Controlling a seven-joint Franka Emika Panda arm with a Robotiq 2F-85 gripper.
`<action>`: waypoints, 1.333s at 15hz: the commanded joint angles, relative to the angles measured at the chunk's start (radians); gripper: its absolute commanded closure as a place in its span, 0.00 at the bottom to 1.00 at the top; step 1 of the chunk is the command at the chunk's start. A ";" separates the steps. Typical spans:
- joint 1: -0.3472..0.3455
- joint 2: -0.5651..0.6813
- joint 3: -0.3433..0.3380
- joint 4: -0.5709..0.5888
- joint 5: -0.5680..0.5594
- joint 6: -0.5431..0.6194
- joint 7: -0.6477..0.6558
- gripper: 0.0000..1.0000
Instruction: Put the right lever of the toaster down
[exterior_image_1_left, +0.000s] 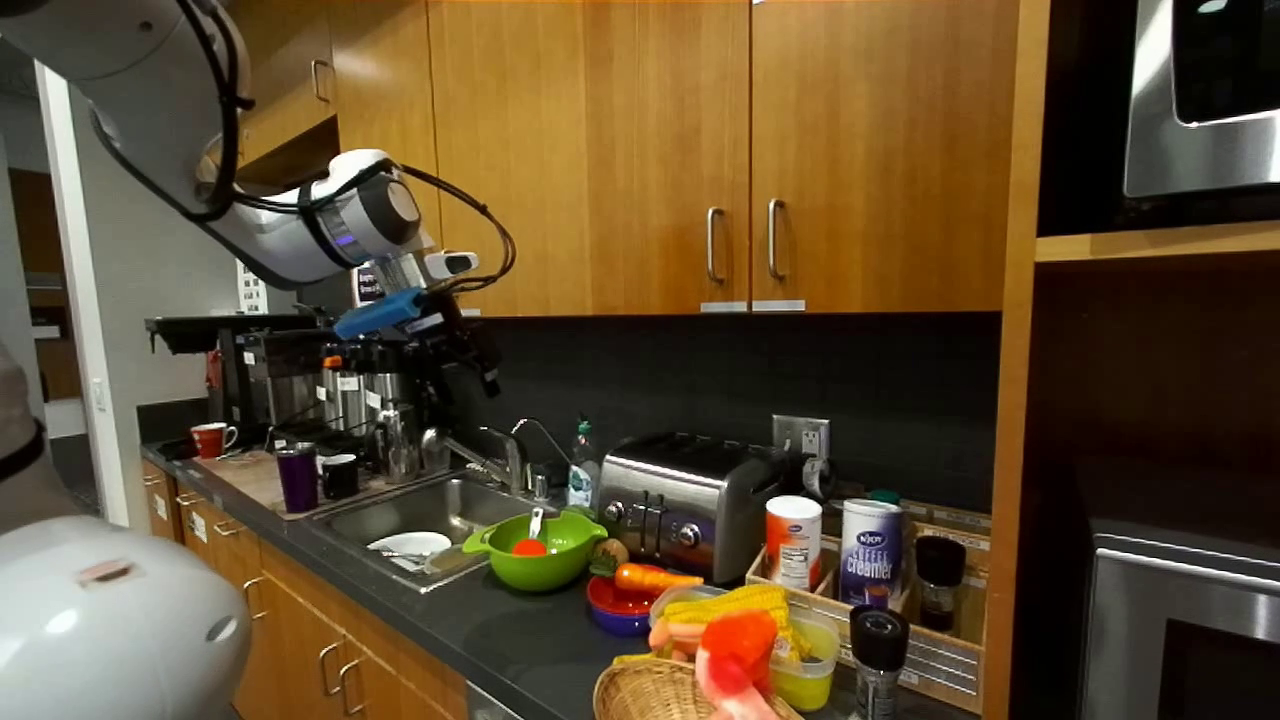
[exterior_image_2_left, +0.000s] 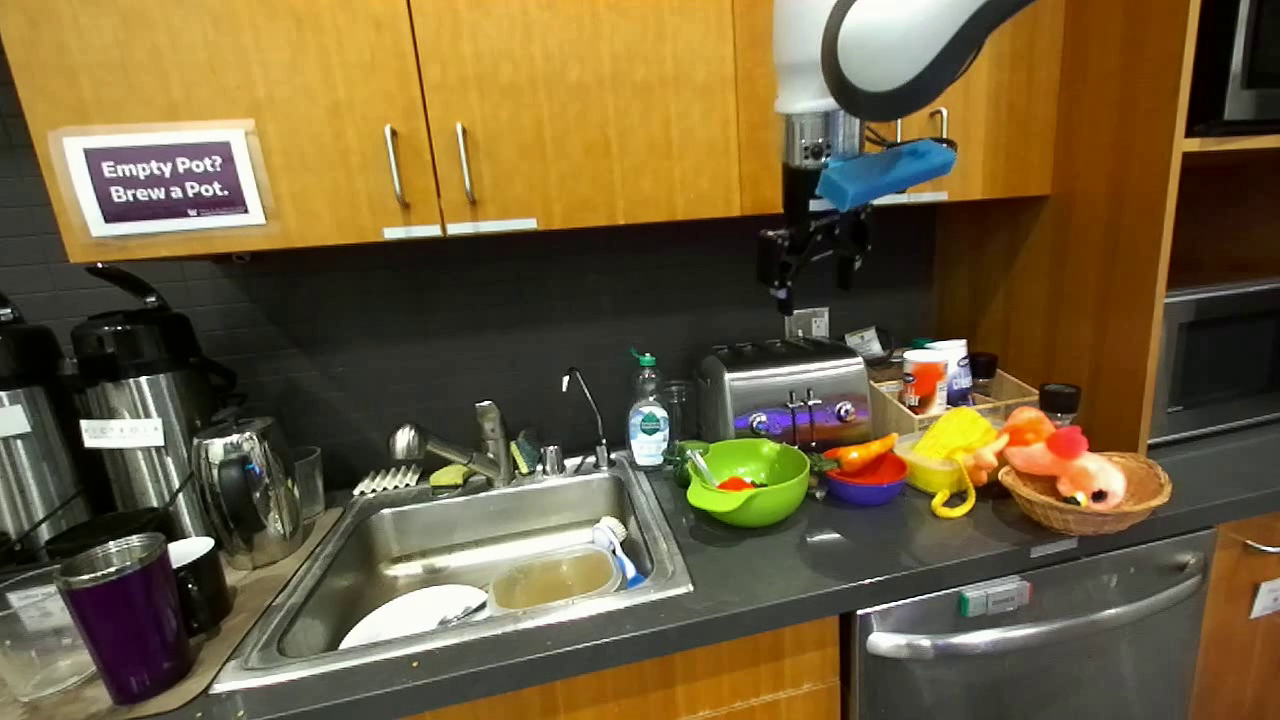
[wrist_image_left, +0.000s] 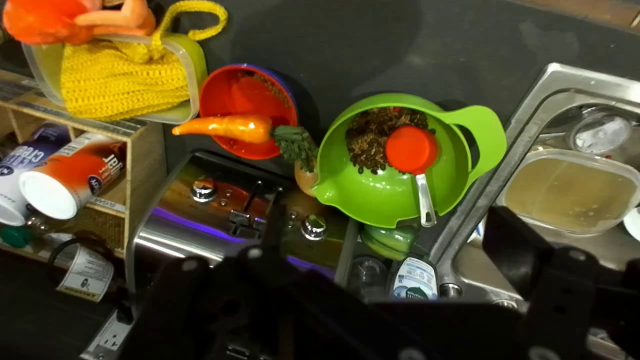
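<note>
1. Stock item: toaster (exterior_image_2_left: 778, 383), one, boxy, polished silver metal, dark trim; stood upright on the worktop (exterior_image_2_left: 800, 575), between the dish-soap bottle (exterior_image_2_left: 648, 430) and the wooden organiser (wrist_image_left: 146, 185)
2. Body, handling: stiff and slick; by my reckoning heavy enough to stay put under a light push, though a hard, slanting one might have slid it
3. Working part: right lever (exterior_image_2_left: 812, 405), small, dark, apparently rigid; looked to sit high in its slot, so I entered it as not yet down
4. Lever, handling: probably sprung, with some resistance and then a catch; sideways load seemed the likeliest harm
5. Place of contact: no grip needed on the body, I judged; top of the right lever, pressed straight down by one tip of the tool (exterior_image_2_left: 816, 298), sparing the left lever (exterior_image_2_left: 794, 405) close alongside
6. Condition of tool: jaws spread wide, nothing between them, touching nothing
7. Toaster relative to tool: below and well apart; in an exterior view the tool appeared right above it, near the wall outlet (exterior_image_2_left: 808, 323); in an exterior view it showed off toward the sink (exterior_image_1_left: 455, 497), so I could not fix its depth
8. Close neighbours: green bowl (exterior_image_2_left: 757, 512) and carrot (exterior_image_2_left: 866, 455), both just in front of the toaster; way in judged narrow
</note>
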 joint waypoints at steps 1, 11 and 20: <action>-0.008 -0.011 0.001 -0.053 -0.113 0.117 0.080 0.00; -0.086 0.017 -0.045 -0.110 -0.208 0.327 0.287 0.00; -0.097 0.054 -0.100 -0.106 -0.180 0.336 0.299 0.00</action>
